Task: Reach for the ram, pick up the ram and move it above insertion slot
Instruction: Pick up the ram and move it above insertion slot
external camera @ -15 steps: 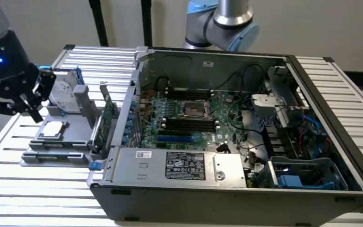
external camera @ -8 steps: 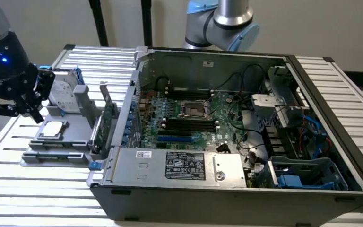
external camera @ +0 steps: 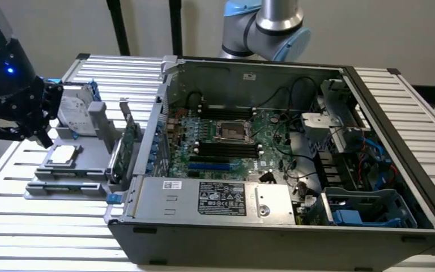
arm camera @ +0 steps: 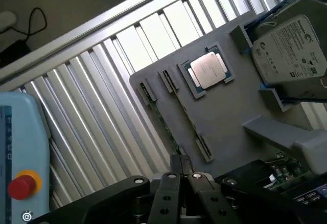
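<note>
Two cameras took me in. In the exterior view, my gripper (external camera: 36, 126) hung at the exterior view's left, a dark mass with a small blue light glowing on the housing above it. It was just beside the silver hard drive (external camera: 77, 113), which stood propped in the grey holder (external camera: 89, 164). The ram (external camera: 68, 185) lay low in a slot along the holder's near edge, a thin green strip, below me and apart from me. A square processor chip (external camera: 64, 154) sat on the holder between the drive and the ram. A wider green card (external camera: 131, 141) stood upright between the holder and the open computer case (external camera: 278, 238). Inside the case showed the motherboard (external camera: 225, 141), and the labelled power supply (external camera: 217, 198) sat at its near side. Everything rested on a slatted metal table (external camera: 21, 226). A grey arm joint (external camera: 267, 25) with pale blue caps rose behind the case.

In the wrist view, my gripper (arm camera: 180, 163) pointed down at the holder (arm camera: 230, 116), its tip near one end of the ram (arm camera: 164, 124). The ram sat edge-up in its slot between grey clips, not lifted. I was not touching it, and my gripper was closed. The processor chip (arm camera: 208, 71) lay just beyond the slots, and the hard drive (arm camera: 288, 45) showed its white label. Across the table slats (arm camera: 102, 106) sat a pale blue pendant (arm camera: 20, 142) with a red button (arm camera: 20, 185).
</note>
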Robot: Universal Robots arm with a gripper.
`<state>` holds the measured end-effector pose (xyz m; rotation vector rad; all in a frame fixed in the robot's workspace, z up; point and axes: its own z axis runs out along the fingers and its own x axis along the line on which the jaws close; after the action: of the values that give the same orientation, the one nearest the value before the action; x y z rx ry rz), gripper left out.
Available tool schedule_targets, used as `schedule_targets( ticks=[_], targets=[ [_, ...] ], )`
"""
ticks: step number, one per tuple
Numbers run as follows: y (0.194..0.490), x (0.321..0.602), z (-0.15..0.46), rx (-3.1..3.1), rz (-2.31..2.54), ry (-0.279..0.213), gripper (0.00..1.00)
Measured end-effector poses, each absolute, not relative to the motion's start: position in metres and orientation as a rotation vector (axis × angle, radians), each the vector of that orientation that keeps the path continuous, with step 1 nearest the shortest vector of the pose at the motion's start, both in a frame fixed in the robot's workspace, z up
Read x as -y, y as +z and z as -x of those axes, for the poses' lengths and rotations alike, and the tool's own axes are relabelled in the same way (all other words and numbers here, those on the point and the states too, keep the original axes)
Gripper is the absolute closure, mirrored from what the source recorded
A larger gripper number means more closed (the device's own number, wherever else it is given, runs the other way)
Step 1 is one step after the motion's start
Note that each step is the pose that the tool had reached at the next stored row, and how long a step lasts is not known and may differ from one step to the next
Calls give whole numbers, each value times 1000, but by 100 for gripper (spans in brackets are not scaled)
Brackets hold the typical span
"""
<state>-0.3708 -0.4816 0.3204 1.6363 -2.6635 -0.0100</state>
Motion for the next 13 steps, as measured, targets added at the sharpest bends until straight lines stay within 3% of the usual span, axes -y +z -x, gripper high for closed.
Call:
schedule_targets(
  ticks=[13],
  targets=[
    [319,482,371,2452,-1938,-7,89]
  ],
)
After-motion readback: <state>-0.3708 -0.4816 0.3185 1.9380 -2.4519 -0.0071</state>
